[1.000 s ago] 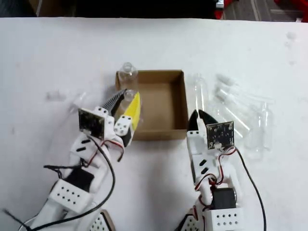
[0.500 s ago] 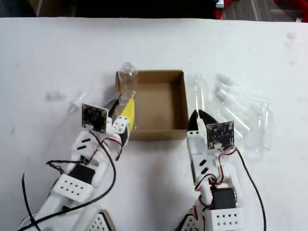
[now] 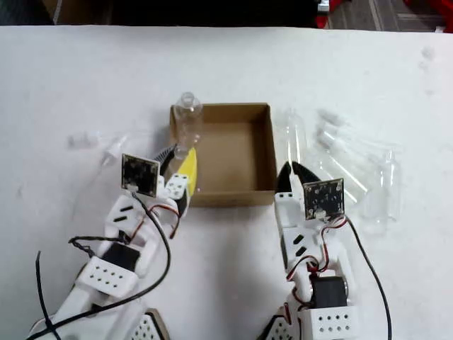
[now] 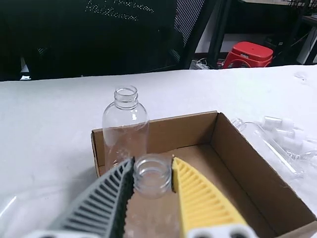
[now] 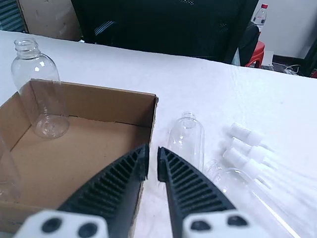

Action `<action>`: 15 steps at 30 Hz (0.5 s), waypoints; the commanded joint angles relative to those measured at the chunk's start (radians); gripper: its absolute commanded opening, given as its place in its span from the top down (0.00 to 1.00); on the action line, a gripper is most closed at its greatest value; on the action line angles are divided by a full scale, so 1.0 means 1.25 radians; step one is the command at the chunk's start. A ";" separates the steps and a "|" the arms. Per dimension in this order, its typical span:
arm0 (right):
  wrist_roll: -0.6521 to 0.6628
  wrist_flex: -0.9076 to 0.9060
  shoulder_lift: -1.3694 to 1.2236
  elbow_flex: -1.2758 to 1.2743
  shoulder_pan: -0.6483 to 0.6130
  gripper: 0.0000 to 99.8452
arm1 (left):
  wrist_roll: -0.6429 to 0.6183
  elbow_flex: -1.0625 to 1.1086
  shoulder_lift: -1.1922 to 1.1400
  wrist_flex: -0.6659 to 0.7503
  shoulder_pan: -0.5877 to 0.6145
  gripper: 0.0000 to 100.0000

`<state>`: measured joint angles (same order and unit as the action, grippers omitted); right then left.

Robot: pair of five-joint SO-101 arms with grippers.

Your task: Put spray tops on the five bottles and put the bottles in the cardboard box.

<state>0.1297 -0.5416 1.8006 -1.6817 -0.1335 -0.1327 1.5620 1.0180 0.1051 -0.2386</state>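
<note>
Plastic, clear and smooth, is making up the held bottle (image 4: 152, 174). We are seeing its round threaded neck, uncapped, clamped between the ribbed grey and yellow fingers (image 4: 198, 203) of the left gripper (image 4: 152, 166). This bottle is occupying the near left part of the cardboard box (image 3: 271, 152), just inside the left wall; we cannot tell whether its base is touching the floor. Behind it the standing bottle (image 4: 125, 124) is sitting upright in the far left corner, also without a top, its neck rising above the rim. The rest of the box floor, matte brown card between thin straight walls, is lying open through the middle and right.

Just outside the box's near right corner, the right gripper (image 5: 152, 158) is sitting with its ribbed black fingers pressed nearly together, only a sliver between them and nothing in it. Past the right wall a lying bottle (image 3: 296, 134) is resting near the box, beside the spray tops (image 3: 340, 138) with their thin tubes, and another bottle (image 3: 386, 188) is lying farther right. These are crowding that side, while the white bench (image 3: 226, 64) is stretching open beyond the far wall. To the left, a few small clear pieces (image 3: 92, 142) are lying, too faint for us to name.
</note>
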 commanded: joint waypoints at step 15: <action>0.010 0.001 0.002 -0.007 -0.001 0.98 | 0.058 0.032 -0.003 0.095 -0.042 0.97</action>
<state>0.1297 -0.5416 1.8006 -1.6817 -0.1335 -0.0729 1.6065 1.0180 0.1987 -0.2846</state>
